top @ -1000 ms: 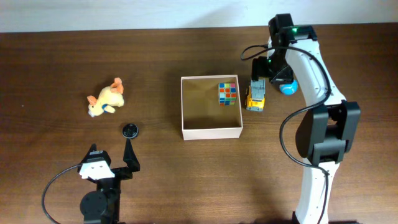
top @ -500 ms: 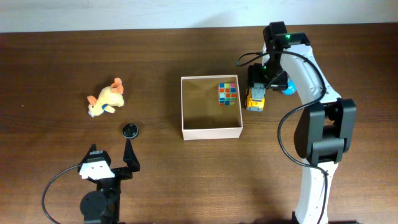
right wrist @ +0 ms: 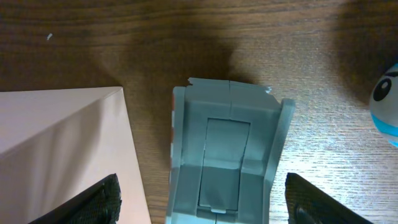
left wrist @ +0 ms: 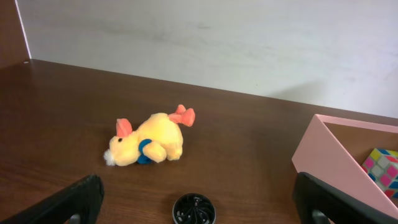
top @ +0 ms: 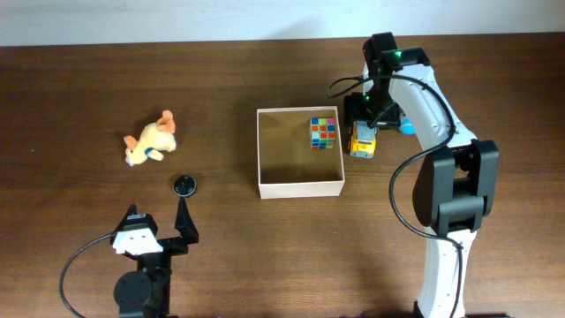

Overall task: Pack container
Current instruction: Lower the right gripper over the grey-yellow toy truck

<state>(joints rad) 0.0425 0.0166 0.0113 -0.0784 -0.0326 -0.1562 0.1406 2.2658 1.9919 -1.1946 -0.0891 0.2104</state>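
The container is a square white-walled box with a tan inside, at the table's middle. A coloured puzzle cube lies in its far right corner. A yellow toy truck with a grey bed stands just outside the right wall. My right gripper is open above the truck's far end, its fingers on either side of the grey bed. My left gripper is open and empty at the near left, with a black disc on the table just beyond its fingers.
A yellow plush animal lies at the far left, also in the left wrist view. A blue round toy sits right of the truck, at the right wrist view's edge. The container wall is at the left wrist view's right.
My right arm has moved slightly left and down at the toy truck. The left arm and the toys have not moved.
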